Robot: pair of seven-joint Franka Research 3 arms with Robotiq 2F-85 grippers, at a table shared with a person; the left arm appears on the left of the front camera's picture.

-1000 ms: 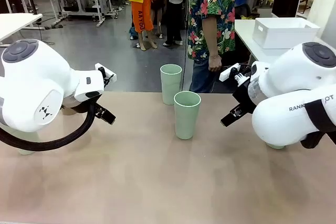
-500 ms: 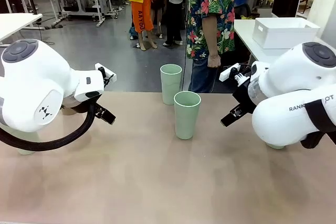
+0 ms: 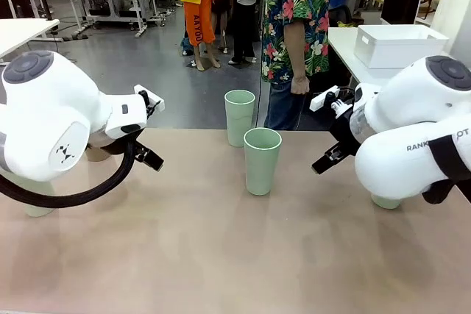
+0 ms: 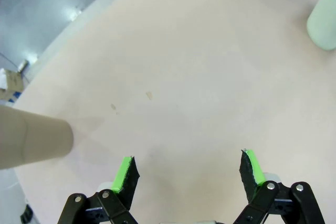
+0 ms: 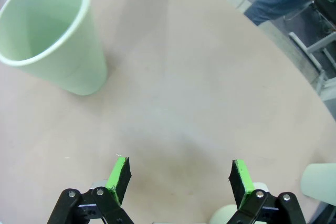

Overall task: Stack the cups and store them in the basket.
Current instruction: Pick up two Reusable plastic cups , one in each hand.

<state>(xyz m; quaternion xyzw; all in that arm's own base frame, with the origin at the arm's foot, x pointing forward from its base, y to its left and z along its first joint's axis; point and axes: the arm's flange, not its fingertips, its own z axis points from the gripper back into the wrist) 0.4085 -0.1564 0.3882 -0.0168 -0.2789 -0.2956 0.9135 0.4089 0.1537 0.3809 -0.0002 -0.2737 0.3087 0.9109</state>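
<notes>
Two pale green cups stand upright mid-table, one near (image 3: pixel 262 159) and one farther back (image 3: pixel 240 117). A tan cup (image 3: pixel 96 154) and a green cup (image 3: pixel 33 204) are partly hidden behind my left arm (image 3: pixel 51 123). Another green cup (image 3: pixel 385 201) peeks from under my right arm (image 3: pixel 419 137). My left gripper (image 4: pixel 189 174) is open over bare table, with the tan cup (image 4: pixel 31 140) to its left. My right gripper (image 5: pixel 178 177) is also open, with a green cup (image 5: pixel 52 35) ahead on its left. The white basket (image 3: pixel 397 45) sits on a side table at the far right.
A person in a flowered shirt (image 3: pixel 294 20) stands at the far edge, one hand (image 3: pixel 300 86) hanging down. The wooden tabletop (image 3: pixel 235 255) is bare in front. In the right wrist view a further green cup (image 5: pixel 320 182) stands close on the right.
Both arms have shifted only very slightly. The cups and the person stand as before.
</notes>
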